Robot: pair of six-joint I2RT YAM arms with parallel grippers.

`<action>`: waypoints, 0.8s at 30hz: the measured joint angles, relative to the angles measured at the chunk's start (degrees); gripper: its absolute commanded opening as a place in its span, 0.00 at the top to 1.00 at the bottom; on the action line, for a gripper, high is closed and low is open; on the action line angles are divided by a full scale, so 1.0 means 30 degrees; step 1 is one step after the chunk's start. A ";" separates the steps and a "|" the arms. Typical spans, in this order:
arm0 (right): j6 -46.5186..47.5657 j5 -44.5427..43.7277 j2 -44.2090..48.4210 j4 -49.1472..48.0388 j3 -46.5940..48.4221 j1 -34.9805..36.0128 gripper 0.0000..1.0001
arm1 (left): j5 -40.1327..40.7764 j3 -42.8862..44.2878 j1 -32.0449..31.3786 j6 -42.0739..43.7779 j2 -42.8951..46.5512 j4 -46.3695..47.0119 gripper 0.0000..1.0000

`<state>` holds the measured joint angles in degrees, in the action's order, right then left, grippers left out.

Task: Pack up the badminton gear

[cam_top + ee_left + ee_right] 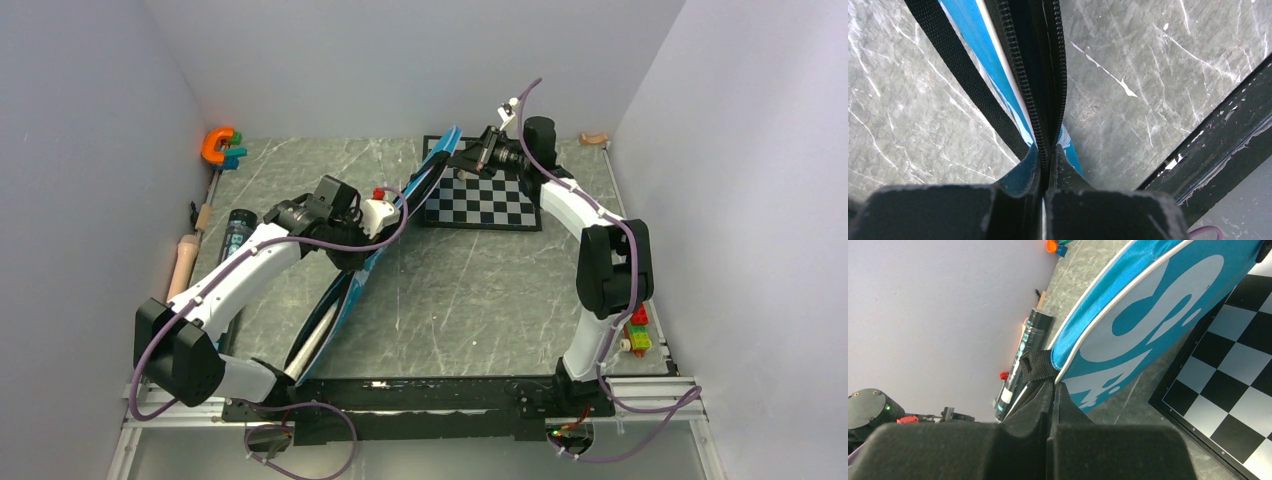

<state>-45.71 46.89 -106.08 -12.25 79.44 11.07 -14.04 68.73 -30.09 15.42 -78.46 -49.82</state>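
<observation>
- The blue racket bag (335, 305) stood on its edge on the tabletop (470, 290), running slantwise from the near edge left of centre up towards the middle of the far edge
- The left gripper (1048, 160) was closed on the bag's edge about midway along its length, the zipper (1023, 75) running straight into the pinch between its fingers
- Beside the zipper in the left wrist view, a black webbing strap (958, 75) ran alongside the blue fabric
- The right gripper (1054, 390) was clamped shut on the rim of the bag's far end, just below a short black webbing tab (1037, 366); the large white lettering on the bag's face faced its camera
- The bag's far end hung over the left side of the chessboard (485, 198), which lay towards the far edge, right of centre
- The long black tube (237, 232) lay by the left edge of the tabletop, well apart from the bag
- An orange clamp tool (220, 147) sat in the far left corner
- No shuttlecocks could be made out, and whether rackets were in the bag could not be told
</observation>
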 measured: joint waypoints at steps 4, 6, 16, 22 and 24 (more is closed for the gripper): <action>0.0007 -0.0699 0.0226 -0.0495 -0.0576 0.0372 1.00 | 0.0146 0.0000 0.0000 0.0007 0.0000 -0.0182 1.00; 0.0015 -0.1209 0.0408 -0.0765 -0.0940 0.0670 1.00 | 0.0219 0.0000 0.0007 0.0007 0.0000 -0.0423 1.00; 0.0087 -0.2681 0.1654 -0.1027 -0.2754 0.2113 0.92 | 0.0262 0.0000 0.0000 0.0036 0.0000 -0.1195 1.00; 0.0444 -0.2914 0.1865 0.0095 -0.2674 0.1851 0.89 | 0.0277 0.0000 -0.0015 0.0044 0.0000 -0.1195 1.00; 0.0444 -0.2849 0.1865 0.0495 -0.2412 0.1443 0.87 | 0.0284 0.0000 -0.0015 0.0058 0.0000 -0.1188 1.00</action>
<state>-44.38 38.35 -100.49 -10.76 72.20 15.40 -13.19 68.73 -30.13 15.59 -78.46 -53.39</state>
